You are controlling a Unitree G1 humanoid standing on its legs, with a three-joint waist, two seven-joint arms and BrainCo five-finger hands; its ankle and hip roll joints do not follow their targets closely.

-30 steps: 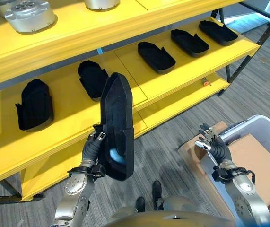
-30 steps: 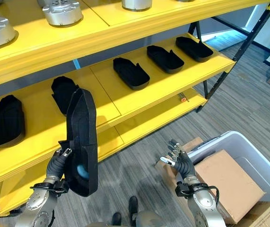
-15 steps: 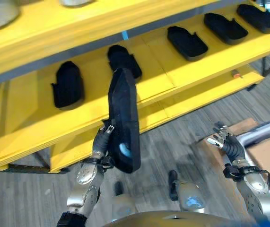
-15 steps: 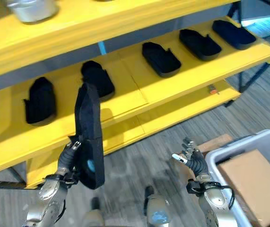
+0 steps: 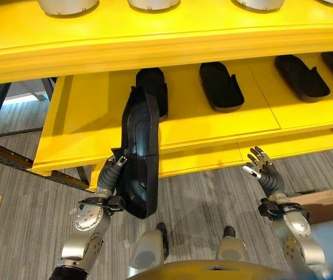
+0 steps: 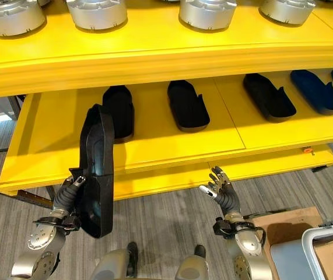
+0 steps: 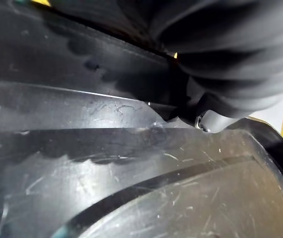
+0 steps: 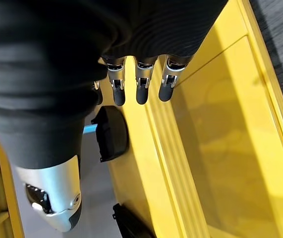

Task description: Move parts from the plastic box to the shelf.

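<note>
1. Swinging round since a second ago, the camera is now facing the yellow shelf (image 5: 96, 116) squarely, and most of the plastic box (image 6: 329, 245) is sitting past the frame's lower right edge.
2. Black parts (image 6: 188, 105) are lying in a row on the middle shelf board.
3. Left hand (image 5: 115, 175) is gripping a long black part (image 5: 140, 157) upright, before the shelf's front edge.
4. Right hand (image 6: 223, 191) is held up empty, fingers spread wide, near the lower board.
</note>
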